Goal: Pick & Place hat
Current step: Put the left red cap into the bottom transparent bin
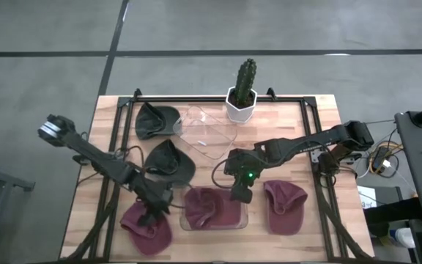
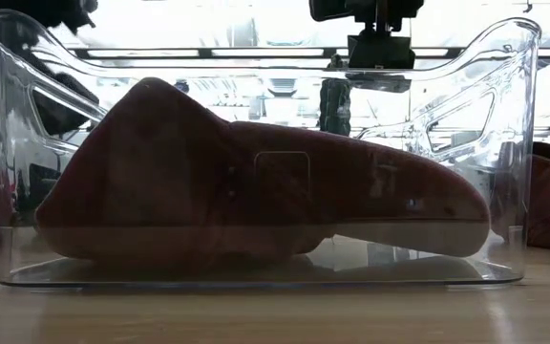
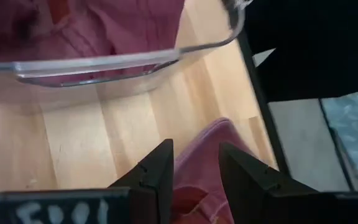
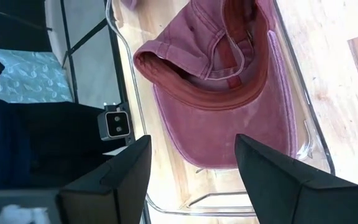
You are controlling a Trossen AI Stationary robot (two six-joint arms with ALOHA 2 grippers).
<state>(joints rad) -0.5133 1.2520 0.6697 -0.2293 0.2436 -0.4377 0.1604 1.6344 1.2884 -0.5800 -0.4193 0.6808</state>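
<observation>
A maroon hat (image 1: 209, 207) lies in a clear bin (image 1: 184, 224) at the table's near edge, brim toward the right (image 2: 418, 205); it also shows in the right wrist view (image 4: 219, 93). My right gripper (image 1: 239, 194) hovers open over the bin's right end (image 4: 194, 146) and touches nothing. A second maroon hat (image 1: 145, 233) lies on the table left of the bin. My left gripper (image 1: 152, 216) is above it, part open. A third maroon hat (image 1: 284, 207) lies right of the bin. My left gripper has its two fingers open over the left maroon hat (image 3: 199, 174), on the side of the hat toward the bin. The fingers come from above, slanting toward the near edge. The hat lies on the table.
Two dark green hats (image 1: 157, 119) (image 1: 169, 160) lie on the table's far left. An empty clear bin (image 1: 209, 133) sits mid-table, and a cactus in a white pot (image 1: 242, 94) stands at the far edge. Black rails (image 1: 315, 132) frame the table.
</observation>
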